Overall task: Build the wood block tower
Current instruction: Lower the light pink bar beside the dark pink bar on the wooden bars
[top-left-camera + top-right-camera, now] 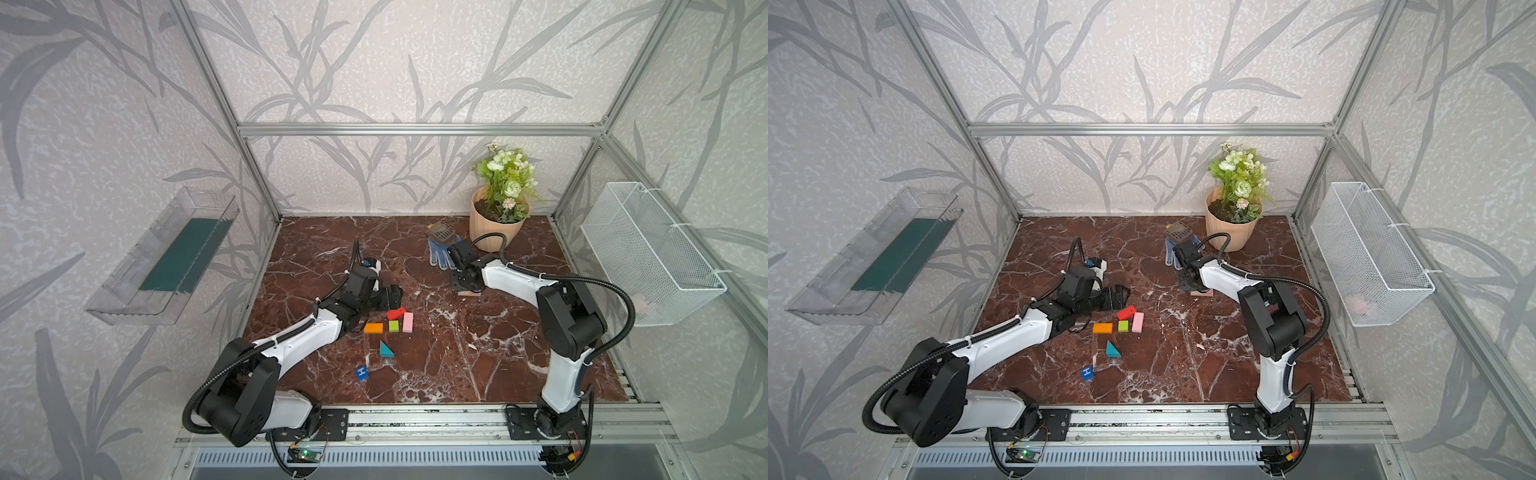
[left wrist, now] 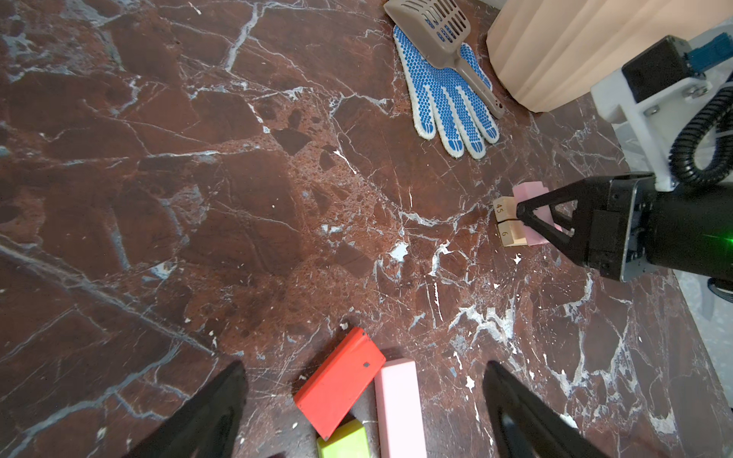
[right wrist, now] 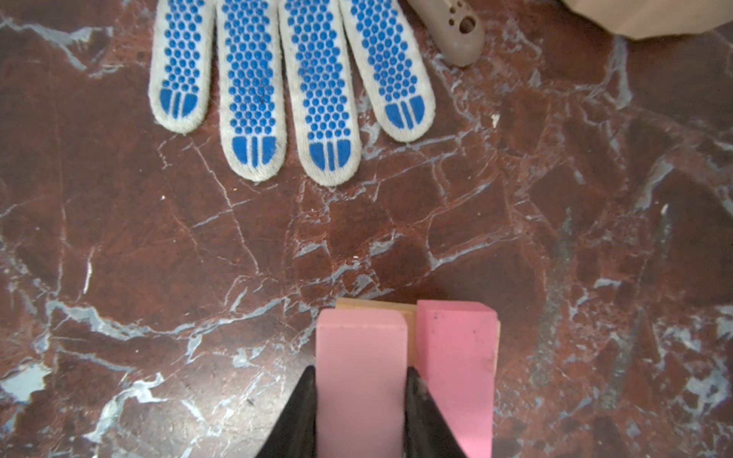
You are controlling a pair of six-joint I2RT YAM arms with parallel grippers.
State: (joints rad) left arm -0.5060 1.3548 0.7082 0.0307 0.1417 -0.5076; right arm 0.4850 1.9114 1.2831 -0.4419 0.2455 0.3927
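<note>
- Jaws of the left gripper (image 1: 397, 297) stand wide apart over the left half of the bench (image 1: 457, 353) and grip nothing. The gripper hangs just behind a loose cluster of blocks.
- Blue "H" cube (image 1: 362, 372) lies alone, left of the middle and nearest the front edge.
- Orange block (image 1: 373, 328) lies flat at the cluster's left end.
- Teal wedge (image 1: 385, 350) lies on its side just in front of the cluster, apart from it.
- Lime cube (image 1: 393, 326) sits between the orange block and a pale pink block (image 1: 408, 322).
- Red block (image 1: 395, 313) lies askew just behind the lime cube, close against the pale pink block.
- Tower (image 1: 1202, 293), barely begun, stands right of the middle, toward the back edge. It is 2 tan bars (image 2: 505, 220) side by side and touching, with a deeper pink block (image 3: 456, 357) on them.
- Right gripper (image 3: 361, 374) is clamped on a second pink block (image 3: 361, 345), just beside the deeper pink block and above the tan bars. I cannot tell whether it rests on them.
- Dotted glove (image 1: 442, 255) lies behind the tower with a scoop (image 1: 441, 232) on it.
- Peach flowerpot (image 1: 494, 230) stands near the back right corner.
</note>
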